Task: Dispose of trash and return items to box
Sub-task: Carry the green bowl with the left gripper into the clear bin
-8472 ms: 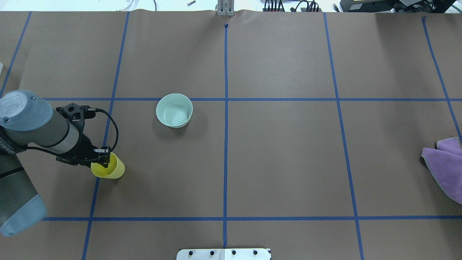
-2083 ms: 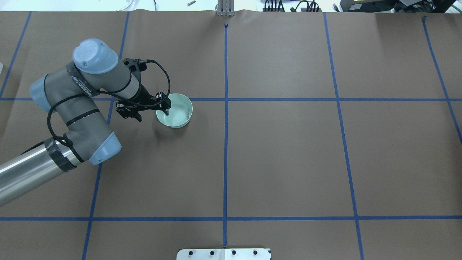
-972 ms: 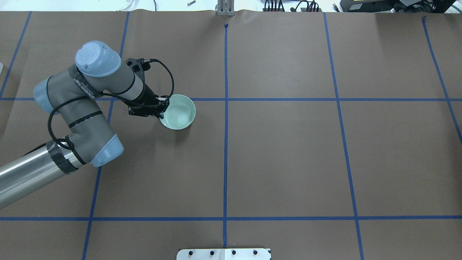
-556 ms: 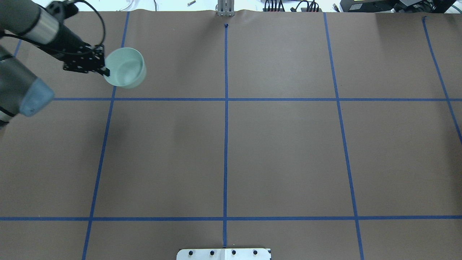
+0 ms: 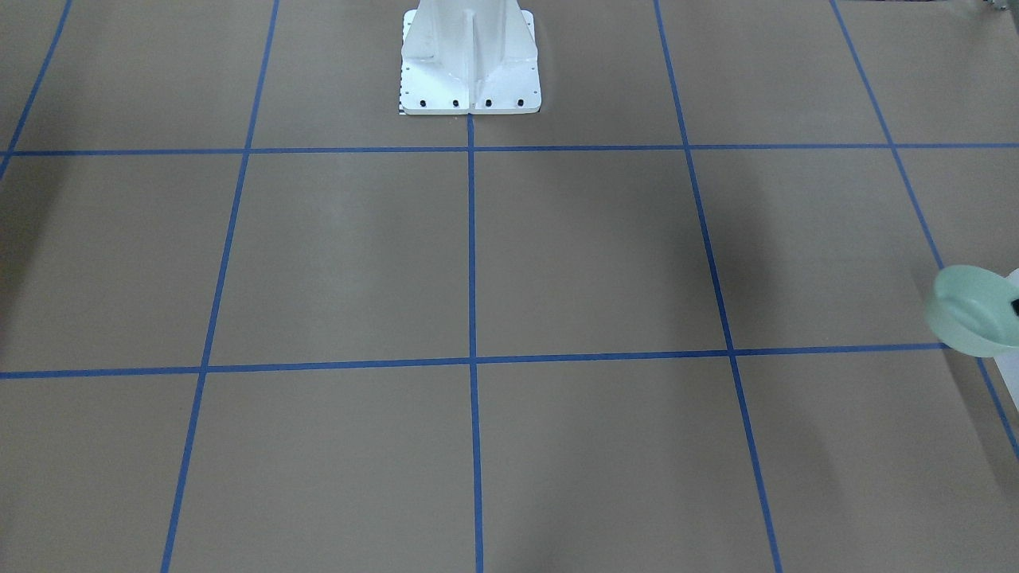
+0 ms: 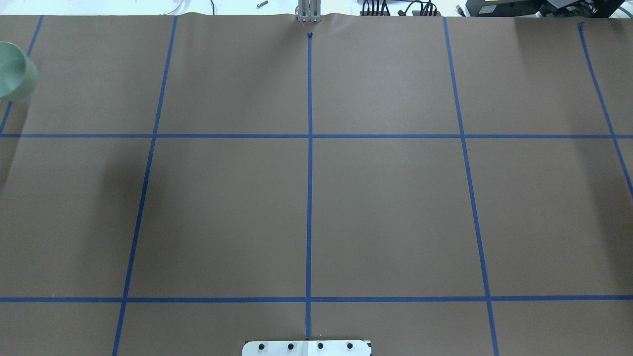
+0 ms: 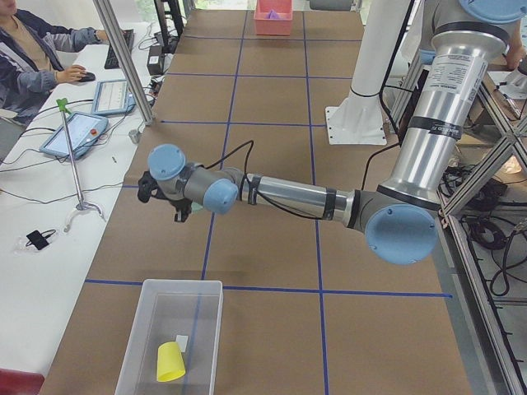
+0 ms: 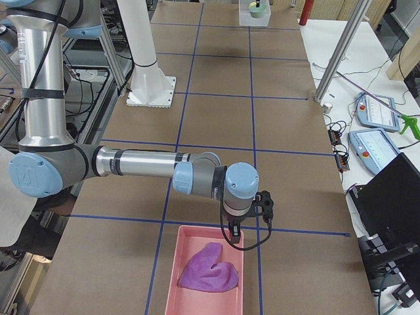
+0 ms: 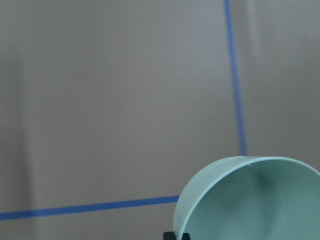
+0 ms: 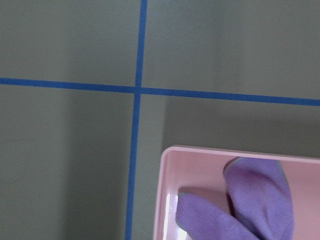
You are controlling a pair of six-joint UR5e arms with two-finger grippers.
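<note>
Pale green bowl [image 5: 973, 309] hangs well above the brown paper table [image 6: 385, 207] at the table's left end. The left gripper [image 7: 179, 211] is clamped on its rim. One black finger [image 9: 177, 235] shows against the rim in the left wrist view. A clear box [image 7: 183, 282] stands close by, with a yellow cup [image 7: 170, 362] inside. At the opposite end, the right gripper [image 8: 233, 233] hovers over the near edge of a pink bin [image 8: 197, 241] that holds a purple cloth [image 8: 209, 269]. Whether its jaws are apart or together cannot be told.
</note>
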